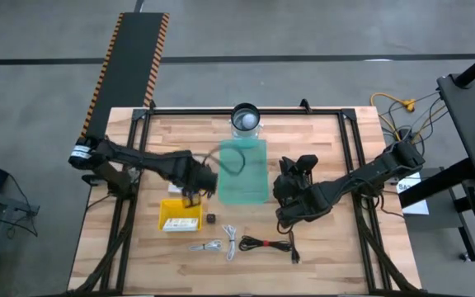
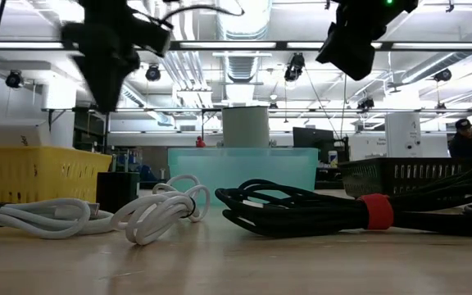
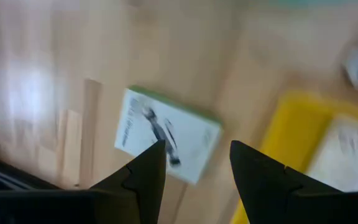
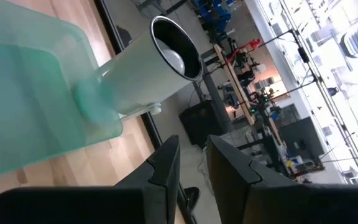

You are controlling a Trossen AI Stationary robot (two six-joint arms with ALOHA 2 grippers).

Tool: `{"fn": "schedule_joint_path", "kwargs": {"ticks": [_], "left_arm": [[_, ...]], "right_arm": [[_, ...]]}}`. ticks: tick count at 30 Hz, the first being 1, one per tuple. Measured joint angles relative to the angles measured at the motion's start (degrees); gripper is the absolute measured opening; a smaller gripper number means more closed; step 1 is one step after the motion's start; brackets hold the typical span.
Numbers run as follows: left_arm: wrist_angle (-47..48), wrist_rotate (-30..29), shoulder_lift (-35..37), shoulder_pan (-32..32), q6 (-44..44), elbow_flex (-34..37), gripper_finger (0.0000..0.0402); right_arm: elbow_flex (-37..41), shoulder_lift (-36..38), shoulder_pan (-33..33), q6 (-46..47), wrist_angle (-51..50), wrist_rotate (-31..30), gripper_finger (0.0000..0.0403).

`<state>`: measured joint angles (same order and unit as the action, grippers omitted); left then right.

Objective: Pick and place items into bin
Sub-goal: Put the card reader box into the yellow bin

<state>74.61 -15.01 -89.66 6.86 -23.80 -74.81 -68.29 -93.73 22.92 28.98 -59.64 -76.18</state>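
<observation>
Left pincer point(image 1: 195, 191), fingers apart and empty, hangs over the desk point(image 1: 328, 256) between the yellow tray point(image 1: 180, 213) and the green bin point(image 1: 243, 172). Right pincer point(image 1: 285, 191), fingers nearly closed and holding nothing visible, sits right of the bin. Black cable point(image 1: 266, 243), white cables point(image 1: 218, 244) and a black cube point(image 1: 210, 219) lie near the front; a white card point(image 3: 165, 135) lies beneath the left pincer.
</observation>
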Motion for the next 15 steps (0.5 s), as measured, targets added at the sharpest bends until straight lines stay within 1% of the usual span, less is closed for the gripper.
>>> {"fn": "schedule_joint_path", "kwargs": {"ticks": [5, 11, 15], "left_arm": [[-5.74, -0.42, 0.08, -5.69, -8.23, 1.4, 0.0162], [-5.28, 0.42, 0.08, -12.47, -18.32, 3.9, 0.0162], [-5.67, 5.57, -0.25, -16.21, -22.94, 5.02, 0.0162]], "right_arm": [[1.62, 0.0, 0.0, 0.61, -0.19, 0.28, 0.0068], [3.32, 0.0, 0.02, 1.28, -0.13, 0.26, 0.0068], [4.98, 0.0, 0.04, 3.76, 0.0, -0.09, 0.0068]]}}
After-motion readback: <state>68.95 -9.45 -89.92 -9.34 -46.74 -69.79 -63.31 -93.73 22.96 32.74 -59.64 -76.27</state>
